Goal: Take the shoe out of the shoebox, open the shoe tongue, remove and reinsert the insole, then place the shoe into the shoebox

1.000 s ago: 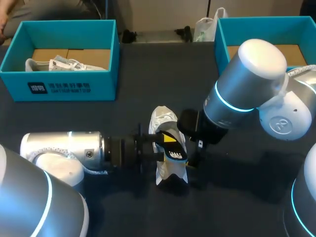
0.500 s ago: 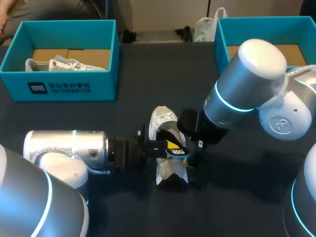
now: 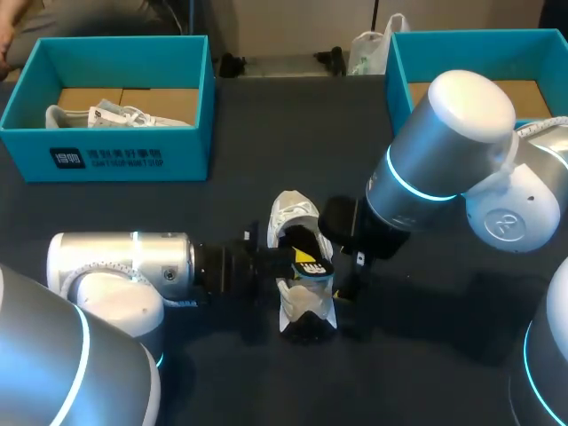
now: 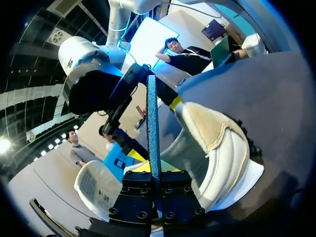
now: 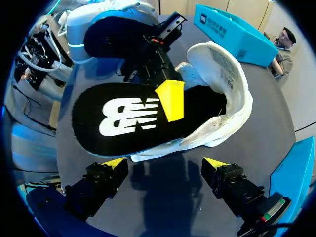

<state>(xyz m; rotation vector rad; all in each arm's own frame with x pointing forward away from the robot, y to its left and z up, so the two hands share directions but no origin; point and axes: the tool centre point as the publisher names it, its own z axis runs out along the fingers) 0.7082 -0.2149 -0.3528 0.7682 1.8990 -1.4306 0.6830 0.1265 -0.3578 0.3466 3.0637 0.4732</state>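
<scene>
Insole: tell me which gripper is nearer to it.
Left. The left gripper is shut on the insole, one tip on its printed face; the right gripper is open, apart from it.

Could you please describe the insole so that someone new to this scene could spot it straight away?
At the middle of the dark table lies a white shoe. The insole sticks out of its opening, pinched by the left gripper. It is a flat black piece with a large white logo, unlike the all-white shoe around it.
</scene>
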